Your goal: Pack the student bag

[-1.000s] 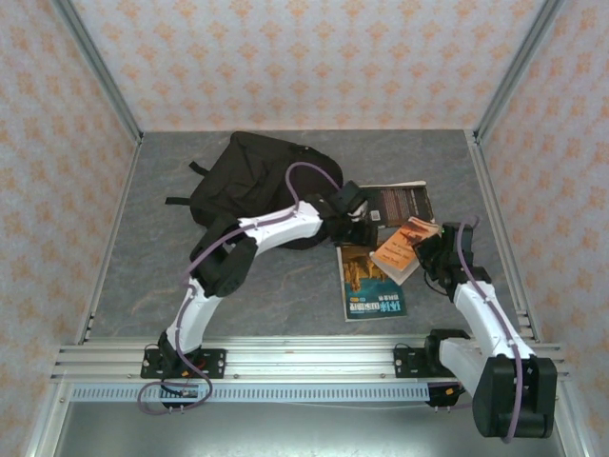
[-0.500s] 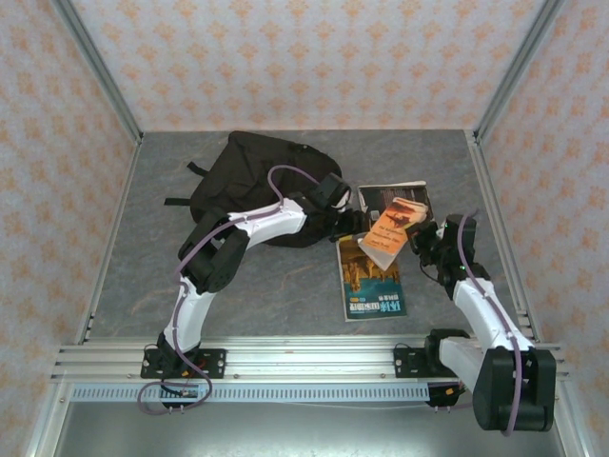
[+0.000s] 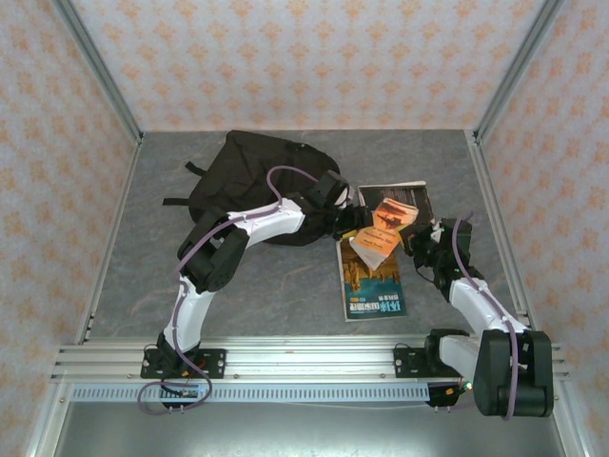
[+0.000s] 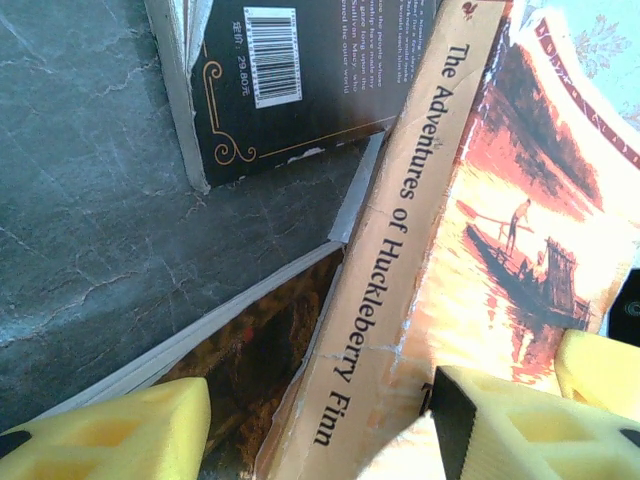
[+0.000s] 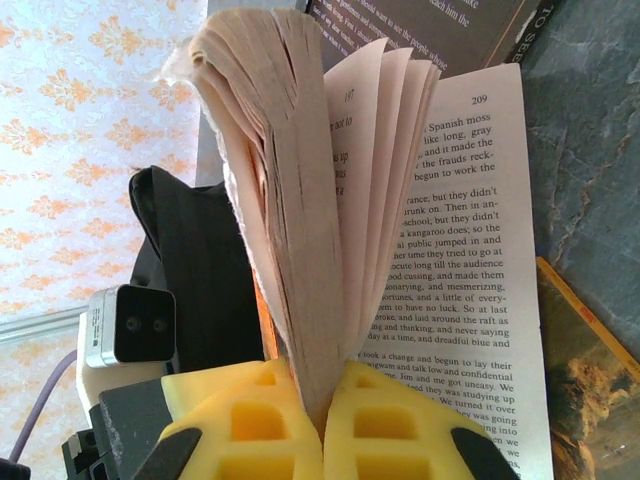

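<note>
The student bag (image 3: 255, 183), a big black backpack, lies at the back left of the table. My right gripper (image 3: 412, 237) is shut on a wad of pages of the orange paperback (image 3: 379, 231), "The Adventures of Huckleberry Finn" (image 4: 420, 250), and holds it off the table. In the right wrist view its pages (image 5: 300, 180) fan open above that gripper (image 5: 322, 410). My left gripper (image 3: 352, 220) is open beside the bag's right edge. The book's spine stands between its yellow fingers (image 4: 110, 432); the left finger is clear of it, the right one lies against the cover.
A black book (image 3: 402, 197) lies flat behind the paperback, barcode side up (image 4: 270, 80). A brown and blue magazine (image 3: 373, 284) lies under and in front of it. Metal frame rails and patterned walls close off the grey table (image 3: 152, 257).
My right gripper has carried the orange paperback left and up to the left gripper, and its pages have fanned open. My left gripper drew back slightly toward the bag.
</note>
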`<action>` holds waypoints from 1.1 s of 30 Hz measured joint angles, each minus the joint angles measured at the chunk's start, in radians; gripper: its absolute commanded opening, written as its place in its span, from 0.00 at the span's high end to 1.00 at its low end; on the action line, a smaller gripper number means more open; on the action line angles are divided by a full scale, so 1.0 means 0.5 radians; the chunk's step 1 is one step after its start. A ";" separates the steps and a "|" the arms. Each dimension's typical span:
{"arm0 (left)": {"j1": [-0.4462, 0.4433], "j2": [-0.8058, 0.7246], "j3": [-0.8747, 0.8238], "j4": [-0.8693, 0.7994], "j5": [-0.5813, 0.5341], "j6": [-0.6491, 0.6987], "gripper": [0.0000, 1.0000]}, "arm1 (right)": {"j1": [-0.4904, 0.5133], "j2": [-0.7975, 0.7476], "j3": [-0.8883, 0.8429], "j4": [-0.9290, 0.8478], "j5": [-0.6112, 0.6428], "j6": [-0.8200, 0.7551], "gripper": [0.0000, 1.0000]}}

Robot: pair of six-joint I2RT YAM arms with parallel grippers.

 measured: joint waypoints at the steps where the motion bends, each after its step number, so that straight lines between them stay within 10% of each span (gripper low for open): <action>1: 0.000 0.000 -0.004 0.011 0.002 -0.001 0.38 | 0.000 0.007 -0.002 0.014 -0.008 0.011 1.00; 12: 0.004 -0.001 -0.014 0.124 0.096 -0.019 0.37 | 0.000 0.022 -0.003 0.115 -0.073 0.201 1.00; 24: 0.013 -0.167 -0.129 0.374 0.208 -0.248 0.79 | 0.011 -0.050 0.040 0.029 -0.104 0.179 1.00; 33: 0.014 -0.259 -0.196 0.413 0.189 -0.263 1.00 | 0.056 -0.164 0.263 -0.385 0.010 -0.059 0.28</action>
